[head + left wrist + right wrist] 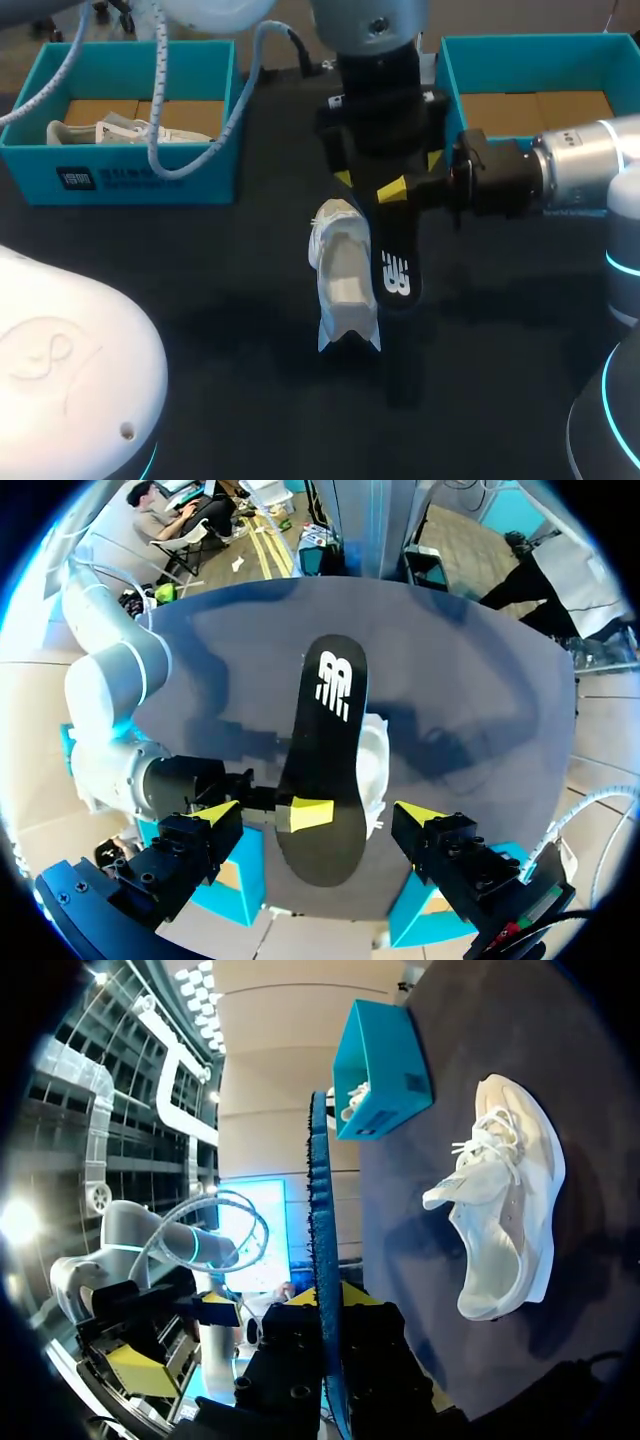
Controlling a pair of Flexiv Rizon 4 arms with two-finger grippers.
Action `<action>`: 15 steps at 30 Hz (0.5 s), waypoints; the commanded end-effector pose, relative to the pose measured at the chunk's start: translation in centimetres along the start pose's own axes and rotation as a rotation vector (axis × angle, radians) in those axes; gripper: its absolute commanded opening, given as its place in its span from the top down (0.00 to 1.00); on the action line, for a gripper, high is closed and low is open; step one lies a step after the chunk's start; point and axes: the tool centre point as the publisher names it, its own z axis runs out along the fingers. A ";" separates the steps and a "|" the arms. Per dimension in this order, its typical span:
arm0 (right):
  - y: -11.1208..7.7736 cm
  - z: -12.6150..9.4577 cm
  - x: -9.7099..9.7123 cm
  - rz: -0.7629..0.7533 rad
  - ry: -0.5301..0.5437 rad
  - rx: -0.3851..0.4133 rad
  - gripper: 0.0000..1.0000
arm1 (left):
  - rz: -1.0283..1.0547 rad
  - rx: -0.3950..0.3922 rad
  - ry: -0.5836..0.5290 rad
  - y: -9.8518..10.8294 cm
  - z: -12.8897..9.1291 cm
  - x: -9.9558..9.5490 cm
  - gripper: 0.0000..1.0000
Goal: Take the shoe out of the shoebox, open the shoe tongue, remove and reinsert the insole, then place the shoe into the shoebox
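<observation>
Black insole clenched in right claw, raised just beside white shoe on dark surface.
Shoe lying out of any box, mid-surface. Left claw released, fingers spread wide above insole, touching nothing. Teal left shoebox at far edge with second shoe inside; teal right shoebox well apart.

A robotics lab. A left arm and right arm flank a dark bench bearing teal shoeboxes.
</observation>
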 end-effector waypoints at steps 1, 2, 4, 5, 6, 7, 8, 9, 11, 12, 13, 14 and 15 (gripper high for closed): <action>0.1 0.1 -0.1 -0.002 0.002 0.003 1.00 | -0.006 0.000 0.005 0.3 0.1 -0.3 0.00; 0.1 0.1 -0.1 -0.002 0.002 0.003 1.00 | -0.008 0.000 0.004 0.4 0.2 -0.3 0.00; 0.1 0.1 -0.1 -0.003 0.003 0.003 1.00 | -0.015 0.033 -0.016 0.4 0.3 -0.3 0.00; 0.1 0.1 -0.1 -0.004 0.004 0.003 1.00 | -0.013 0.026 -0.017 0.4 0.3 -0.3 0.00; 0.1 0.1 -0.1 -0.004 0.004 0.003 1.00 | -0.008 0.023 -0.021 0.5 0.3 -0.3 0.00; 0.0 0.1 -0.1 -0.003 0.004 0.001 1.00 | -0.010 0.024 -0.024 0.5 0.4 -0.3 0.00; 0.0 0.1 -0.2 -0.003 0.004 0.000 1.00 | -0.014 0.027 -0.030 0.6 0.5 -0.2 0.00; 0.0 0.0 -0.2 -0.002 0.004 -0.001 1.00 | -0.017 0.028 -0.033 0.7 0.5 -0.2 0.00; 0.0 0.0 -0.2 -0.001 0.003 -0.002 1.00 | -0.026 0.042 -0.048 0.8 0.5 -0.1 0.00; 0.0 0.0 -0.2 0.000 0.003 -0.003 1.00 | -0.024 0.043 -0.049 0.8 0.5 0.0 0.00; 0.0 0.0 -0.1 -0.001 0.002 -0.004 1.00 | -0.015 0.044 -0.068 0.8 0.5 0.0 0.00; 0.1 -0.1 -0.1 -0.001 0.001 -0.004 1.00 | -0.021 0.056 -0.074 0.8 0.5 0.1 0.00; 0.1 -0.1 -0.1 -0.001 0.001 -0.004 1.00 | -0.010 0.056 -0.093 0.9 0.5 0.2 0.00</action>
